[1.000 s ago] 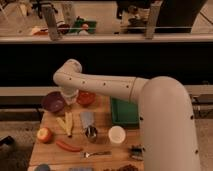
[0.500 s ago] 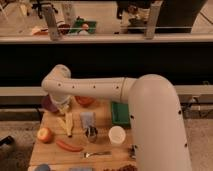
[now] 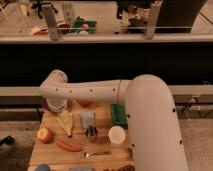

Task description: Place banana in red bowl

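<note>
We see the white arm (image 3: 100, 92) reaching leftward across the wooden table (image 3: 50, 152). The banana (image 3: 66, 123) lies flat on the table's left half. Its long axis runs nearly front to back, with the wide end farther from us and the tapered tip pointing toward the near edge, slightly right. The gripper (image 3: 56, 106) hangs just beyond that wide end — whether it is open or touching anything we cannot tell. The red bowl (image 3: 84, 103) sits farther back and to the right, partly hidden by the arm — apart from the banana
</note>
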Tool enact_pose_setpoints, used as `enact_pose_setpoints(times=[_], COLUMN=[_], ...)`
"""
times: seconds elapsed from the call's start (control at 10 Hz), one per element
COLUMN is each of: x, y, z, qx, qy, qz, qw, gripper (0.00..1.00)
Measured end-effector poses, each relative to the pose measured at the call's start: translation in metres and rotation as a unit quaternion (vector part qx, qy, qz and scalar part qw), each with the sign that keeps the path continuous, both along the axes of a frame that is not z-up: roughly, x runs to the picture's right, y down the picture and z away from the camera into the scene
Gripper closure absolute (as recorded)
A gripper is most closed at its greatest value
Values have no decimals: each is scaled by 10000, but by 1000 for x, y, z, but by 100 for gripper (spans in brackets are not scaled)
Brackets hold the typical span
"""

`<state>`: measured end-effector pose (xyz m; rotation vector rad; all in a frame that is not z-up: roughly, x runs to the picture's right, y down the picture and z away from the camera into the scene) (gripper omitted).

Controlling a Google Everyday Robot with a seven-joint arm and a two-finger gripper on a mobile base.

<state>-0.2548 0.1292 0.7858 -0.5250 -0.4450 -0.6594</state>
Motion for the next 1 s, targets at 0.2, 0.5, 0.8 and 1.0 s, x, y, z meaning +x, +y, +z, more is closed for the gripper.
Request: enact_pose_setpoints(times=[0.2,0.5,0.8,1.0], x=[9,24,26,26], y=[7,16,33,42], z=[4,0,-2,0], qx=[-78,-128,-279,-376], qy=[-59,-179,-476,-682], qz=[55,58,-96,-175], qw=[9999,9997,9984,9968], gripper=[20,20,20,20])
